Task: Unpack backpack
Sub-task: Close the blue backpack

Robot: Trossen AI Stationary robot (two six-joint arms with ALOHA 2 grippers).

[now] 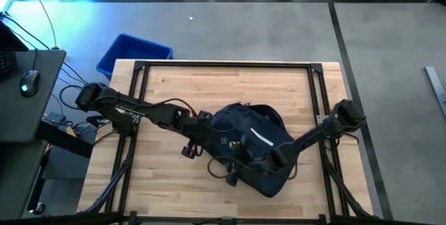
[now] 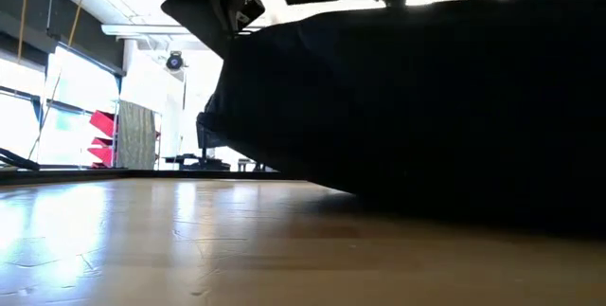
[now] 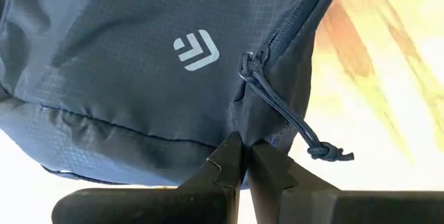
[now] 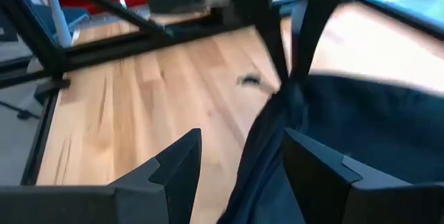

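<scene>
The dark navy backpack (image 1: 252,148) lies in the middle of the table. In the low view its left side (image 2: 246,107) stands clear of the tabletop and the rest (image 2: 473,202) sits on the wood. My left gripper (image 1: 207,124) is at the backpack's left edge. The left wrist view shows it (image 3: 243,148) shut on fabric beside the zipper and its knotted pull cord (image 3: 291,123). My right gripper (image 1: 279,157) is over the backpack's near left part, open (image 4: 243,141), with a raised ridge of fabric and a strap (image 4: 274,113) between its fingers. My left gripper pinches a fold of the backpack's fabric (image 3: 239,123) between its two fingertips, just below the zipper's end and the cord. That side of the backpack is raised off the table. My right gripper has the fabric ridge (image 4: 260,161) between its open fingers; whether they touch it I cannot tell.
A bright blue bin (image 1: 132,53) sits on the floor beyond the table's far left corner. A dark desk with a mouse (image 1: 28,82) stands to the left. The black frame rails (image 1: 223,65) run along the table's edges. Bare wood (image 1: 209,92) shows on the far side of the backpack.
</scene>
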